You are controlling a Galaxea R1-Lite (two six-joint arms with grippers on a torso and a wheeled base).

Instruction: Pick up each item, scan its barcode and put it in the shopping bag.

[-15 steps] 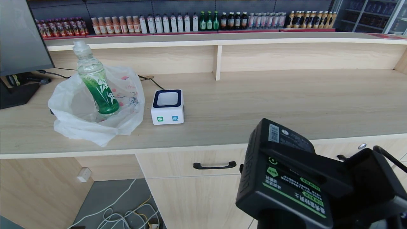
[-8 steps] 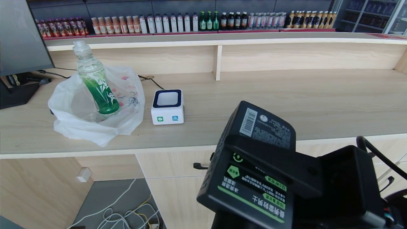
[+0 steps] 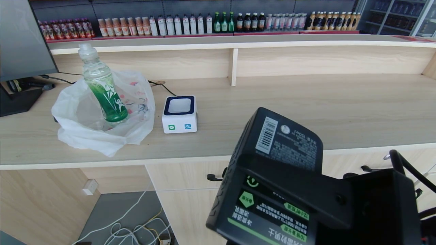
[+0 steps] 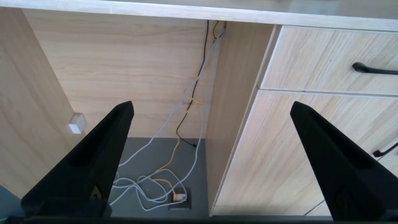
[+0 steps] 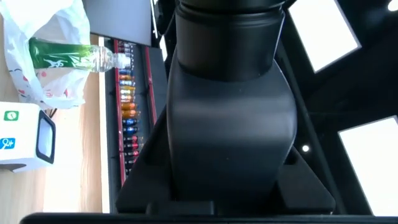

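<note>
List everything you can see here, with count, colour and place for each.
black bottle: one, black with green label, barcode facing up, held in front of the counter
drink bottle: one, clear with green label, leaning in the shopping bag
shopping bag: one, white, left part of the counter
scanner: one, white with dark blue rim, beside the bag
counter: one, light wood
monitor: one, dark, counter's far left
shelf bottles: many, mixed colours, row behind the counter
cables: several, white and yellow, floor under the counter
right gripper: black, shut on the black bottle
left gripper: black, open, low before the cabinet
</note>
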